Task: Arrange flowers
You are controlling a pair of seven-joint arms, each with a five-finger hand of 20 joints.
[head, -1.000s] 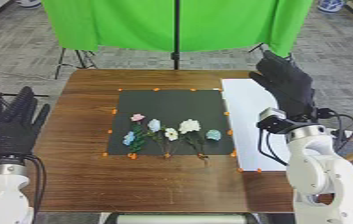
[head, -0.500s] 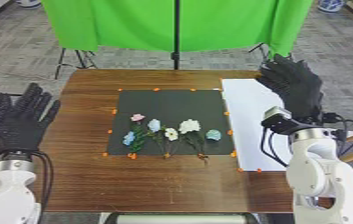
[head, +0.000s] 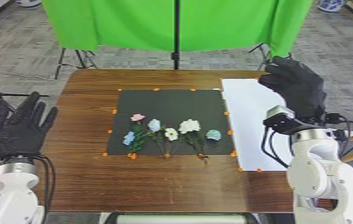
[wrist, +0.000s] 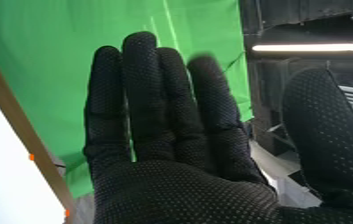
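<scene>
Six flowers are laid out in a row on the black sheet (head: 168, 105), in the middle of the frame, with their stems pointed toward the bottom. At the row's left end a blue flower (head: 129, 138) is placed, with a pink flower (head: 137, 117) just above it. Next are seen a pale blue flower (head: 154, 125), a small white flower (head: 171, 134) and a large white flower (head: 189, 126); the right end is taken by a pale green flower (head: 212, 134).

The left hand (head: 17, 137) is held at the left edge of the frame, released, its fingers spread upward. The right hand (head: 299, 90) is raised at the upper right, beside the white sheet (head: 243, 100). In the right wrist view, the right hand (wrist: 181, 195) is shown unclenched, fingers extended and thumb held apart, with nothing grasped. Behind it a green cloth (wrist: 39, 60) is seen.
</scene>
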